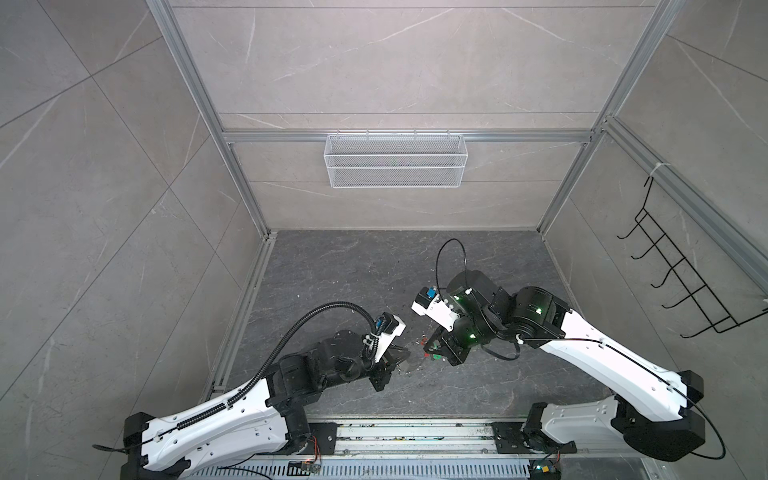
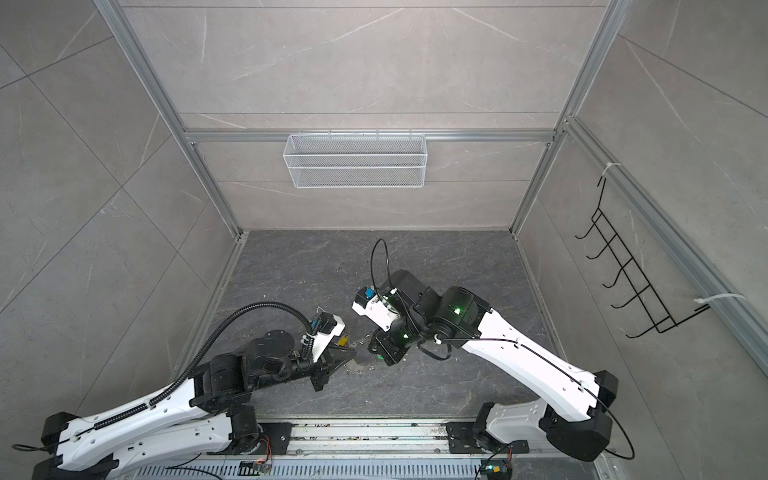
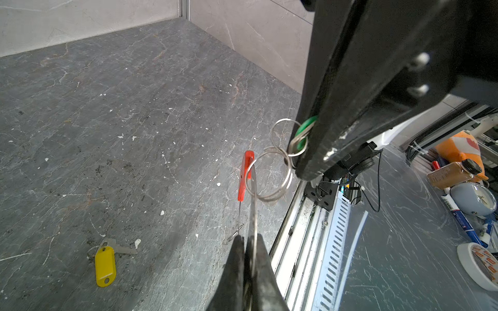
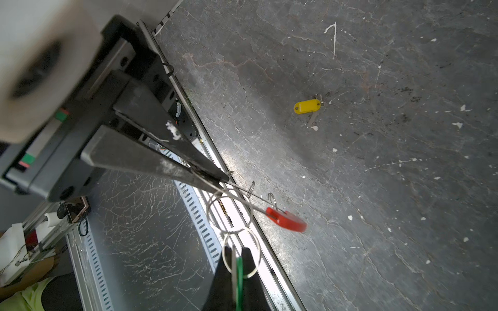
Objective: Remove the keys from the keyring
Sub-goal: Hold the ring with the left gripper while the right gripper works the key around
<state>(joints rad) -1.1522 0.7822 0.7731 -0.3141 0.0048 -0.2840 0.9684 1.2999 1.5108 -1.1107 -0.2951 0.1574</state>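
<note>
Keyring [image 3: 244,175] gripped between my two clenched grippers.
My left gripper [image 3: 246,239] pinched its wire near the red sleeve [image 4: 285,219]; my right gripper [image 4: 237,253] clamped the green key [image 4: 238,277], linked by silver rings [image 3: 270,199]. The yellow key [image 3: 105,265] lay free on the table [image 3: 134,134], well apart.

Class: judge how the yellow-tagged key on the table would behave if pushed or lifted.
The yellow-tagged key would probably slide, not roll: it lies flat on the table. Lifted by the tag, the blade would likely dangle, since only a small split ring joins them.
</note>
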